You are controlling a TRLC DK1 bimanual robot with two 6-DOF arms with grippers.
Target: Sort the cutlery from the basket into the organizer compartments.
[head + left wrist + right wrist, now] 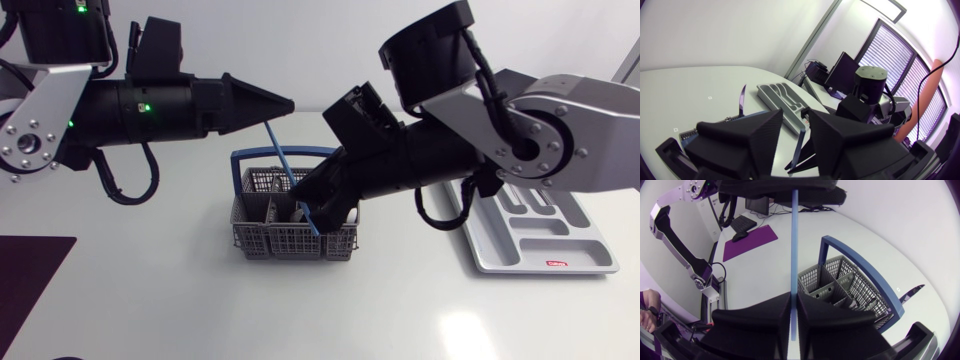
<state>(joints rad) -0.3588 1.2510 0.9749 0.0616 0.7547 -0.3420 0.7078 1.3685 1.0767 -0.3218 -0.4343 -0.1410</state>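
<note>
While the head view shows the right gripper (312, 208) just over the basket (262, 240), clamped on a blue cutlery piece (284, 165) slanting up toward the left gripper (283, 103), the organizer (520, 258) lies well apart from the basket, on the right arm's side of the white table (150, 300). Left wrist view: the left fingers (755, 135) stand narrowly parted, the piece in the gap, seemingly ungripped. Right wrist view: both right fingers (765, 317) pinch the shaft above the basket.

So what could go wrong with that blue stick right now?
The long blue utensil is pinched low by the right fingers, so it could swivel or slip. Its top end sits close to the left gripper and might knock it. Lifting could also snag the basket handle.
</note>
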